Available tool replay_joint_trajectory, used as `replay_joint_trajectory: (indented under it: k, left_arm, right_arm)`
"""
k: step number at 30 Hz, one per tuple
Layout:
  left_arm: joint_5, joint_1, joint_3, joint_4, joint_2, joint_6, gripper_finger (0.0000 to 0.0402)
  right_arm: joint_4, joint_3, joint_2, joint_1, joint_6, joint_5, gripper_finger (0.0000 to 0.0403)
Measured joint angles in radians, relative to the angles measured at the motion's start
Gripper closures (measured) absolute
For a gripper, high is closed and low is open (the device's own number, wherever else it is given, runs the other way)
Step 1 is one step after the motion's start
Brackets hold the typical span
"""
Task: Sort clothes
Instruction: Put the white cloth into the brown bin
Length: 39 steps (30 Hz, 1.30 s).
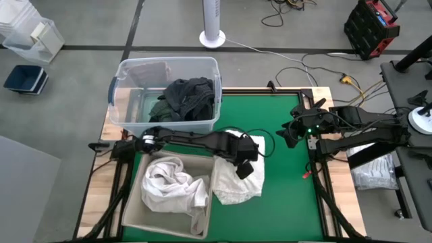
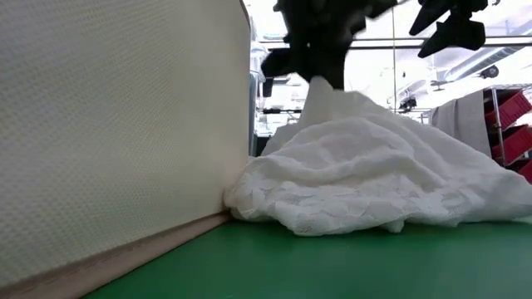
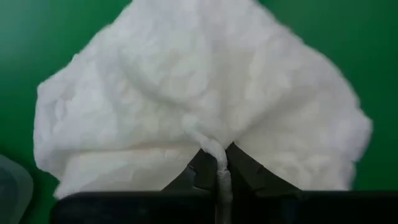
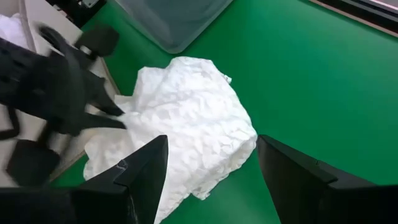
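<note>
White lace garment (image 1: 237, 181) pinched in shut left claw (image 1: 244, 164) — best lifted straight, clear over beige bin (image 1: 135, 214) wall; right claw (image 1: 291, 128) wide, empty.

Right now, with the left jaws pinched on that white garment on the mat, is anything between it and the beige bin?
Only the beige bin's own near wall. The white garment lies against it, so the left gripper, shut on a fold, must lift it over the rim. The right gripper hovers apart, open.

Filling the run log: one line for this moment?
left gripper: shut on white garment on mat | right gripper: open, hovering | beige bin: whites | clear tub: darks
</note>
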Motion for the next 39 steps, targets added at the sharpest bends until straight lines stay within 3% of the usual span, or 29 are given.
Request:
replay_joint_trajectory:
  k: [16, 27, 39]
  left_arm:
    - [0.086, -0.014, 0.002, 0.028, -0.247, 0.133, 0.0401]
    - [0.082, -0.041, 0.002, 0.162, -0.418, 0.215, 0.0402]
    - [0.055, -0.058, 0.003, 0.380, -0.561, 0.306, 0.0401]
  right_arm:
    - [0.003, 0.000, 0.000, 0.000, -0.005, 0.022, 0.0163]
    - [0.012, 0.000, 0.000, 0.000, -0.012, 0.028, 0.0172]
    - [0.207, 0.000, -0.014, 0.000, -0.112, 0.065, 0.0190]
